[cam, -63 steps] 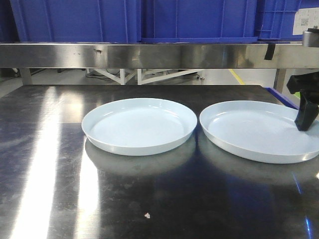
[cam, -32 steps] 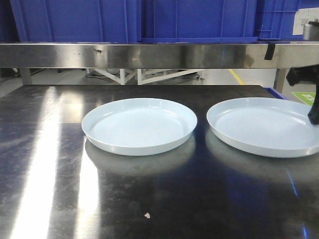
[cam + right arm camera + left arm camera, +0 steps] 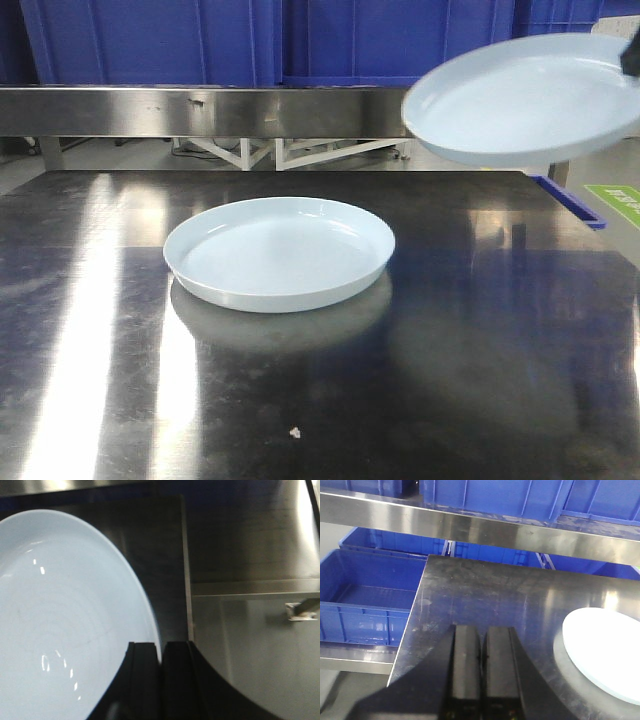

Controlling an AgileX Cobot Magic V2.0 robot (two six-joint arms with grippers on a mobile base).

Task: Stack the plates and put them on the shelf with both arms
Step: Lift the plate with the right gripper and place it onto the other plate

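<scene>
One pale blue-white plate lies flat on the steel table, near the middle. The second plate hangs tilted in the air at the upper right, level with the shelf's front rail. My right gripper is shut on this plate's right rim; in the front view only a dark tip shows at the frame edge. My left gripper is shut with nothing in it, over the table's left part, well left of the lying plate.
Large blue crates stand on the shelf above the rail. Another blue crate sits lower, left of the table's edge. A small white crumb lies near the table front.
The right plate has left the table: it shifted slightly right, then rose to shelf-rail height, tilted, in my right gripper. The middle plate has not moved.
</scene>
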